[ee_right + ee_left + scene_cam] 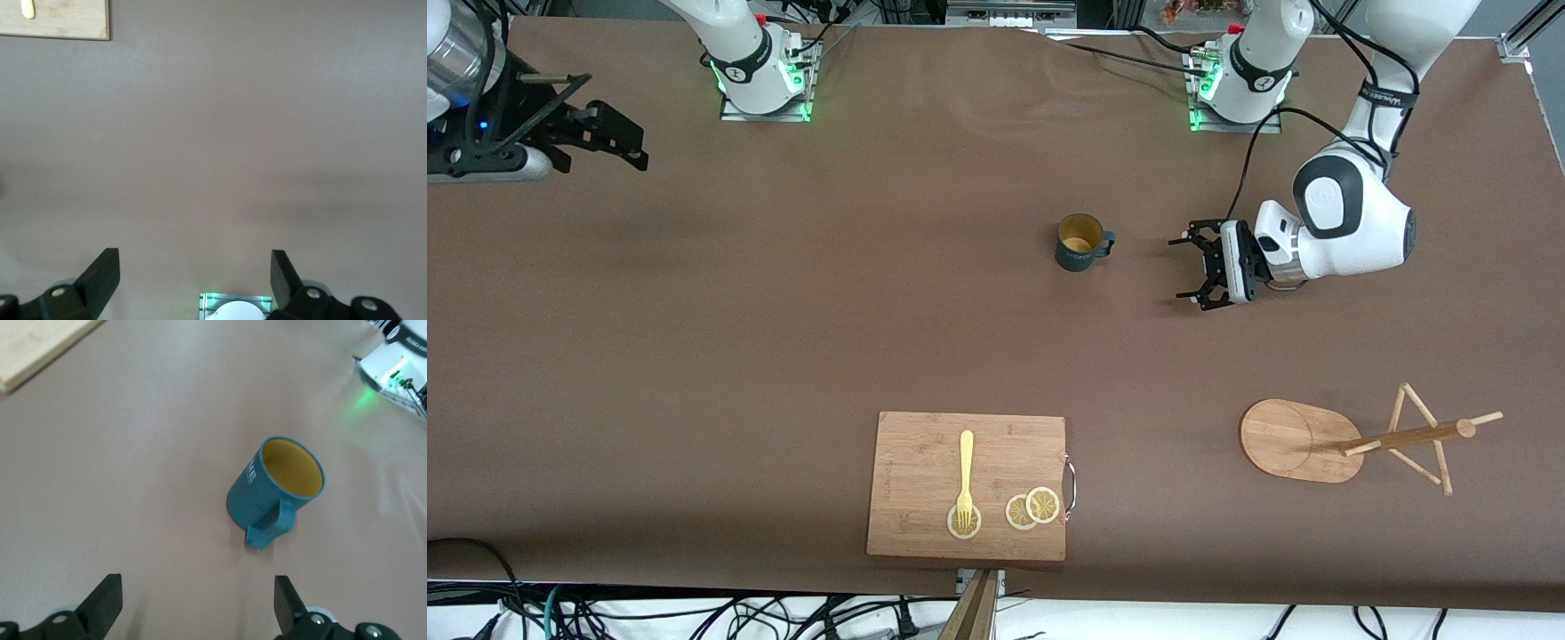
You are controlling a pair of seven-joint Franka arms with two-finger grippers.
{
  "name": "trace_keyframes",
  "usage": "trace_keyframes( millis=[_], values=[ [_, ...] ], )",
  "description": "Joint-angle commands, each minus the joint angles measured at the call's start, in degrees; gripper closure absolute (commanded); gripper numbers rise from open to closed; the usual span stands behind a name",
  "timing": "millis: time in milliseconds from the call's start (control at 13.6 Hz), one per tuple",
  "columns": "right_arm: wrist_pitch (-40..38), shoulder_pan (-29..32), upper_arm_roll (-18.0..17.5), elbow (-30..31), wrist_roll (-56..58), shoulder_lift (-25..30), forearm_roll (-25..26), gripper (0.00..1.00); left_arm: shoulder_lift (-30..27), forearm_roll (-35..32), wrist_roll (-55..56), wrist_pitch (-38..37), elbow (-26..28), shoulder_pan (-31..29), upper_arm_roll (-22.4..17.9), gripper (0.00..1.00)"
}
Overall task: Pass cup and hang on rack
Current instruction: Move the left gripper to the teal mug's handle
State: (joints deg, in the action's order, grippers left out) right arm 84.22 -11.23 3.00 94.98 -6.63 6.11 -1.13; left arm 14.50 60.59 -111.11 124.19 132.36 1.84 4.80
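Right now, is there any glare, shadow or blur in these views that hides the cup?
Front view: even light, cup crisp, soft shadow by it. Left wrist view: cup slightly soft, green glow from a base light apart from it. Right wrist view: no cup, faint shadows on the table.

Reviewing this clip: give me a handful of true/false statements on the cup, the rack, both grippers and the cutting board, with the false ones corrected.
1. The cup stands upright on the table, held by nothing. True.
2. The left gripper is shut on the cup's handle. False: it is open, beside the cup and apart from it, with the handle turned toward it.
3. The rack already carries the cup on a peg. False: its pegs are bare.
4. The right gripper is open, at the right arm's end of the table, away from the cup. True.
5. A yellow fork and lemon slices lie on the cutting board. True.
6. The cutting board lies farther from the front camera than the cup. False: it lies nearer.
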Motion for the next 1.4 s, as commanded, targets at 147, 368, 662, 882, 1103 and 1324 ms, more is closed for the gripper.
trace_keyframes(
  millis=[147,368,662,882,1103,1324],
  values=[
    [3.0,5.0,-1.6,3.3,5.4,1.6,1.2,0.0,1.2,16.3,-22.3,0.7,5.8,-0.2,0.3,0.0],
    [3.9,8.2,-4.7,2.8,5.0,-0.8,1.3,0.0,3.7,23.3,-31.6,0.4,7.8,0.4,0.3,0.0],
    [4.3,9.3,-5.5,2.1,4.4,-2.3,1.3,0.0,5.4,25.0,-33.8,0.4,8.6,1.4,1.2,0.0],
    [4.0,9.1,-5.4,1.5,4.4,-2.4,1.3,0.0,7.0,28.3,-34.3,0.5,8.6,2.0,3.2,0.0],
    [4.3,9.3,-5.3,1.4,5.0,-2.5,2.0,0.0,8.3,29.8,-34.4,0.8,8.5,3.1,4.6,0.0],
    [4.0,9.8,-4.3,1.3,5.5,-2.5,2.3,0.0,8.4,32.5,-34.5,0.8,8.7,3.6,6.2,0.0]
  ],
)
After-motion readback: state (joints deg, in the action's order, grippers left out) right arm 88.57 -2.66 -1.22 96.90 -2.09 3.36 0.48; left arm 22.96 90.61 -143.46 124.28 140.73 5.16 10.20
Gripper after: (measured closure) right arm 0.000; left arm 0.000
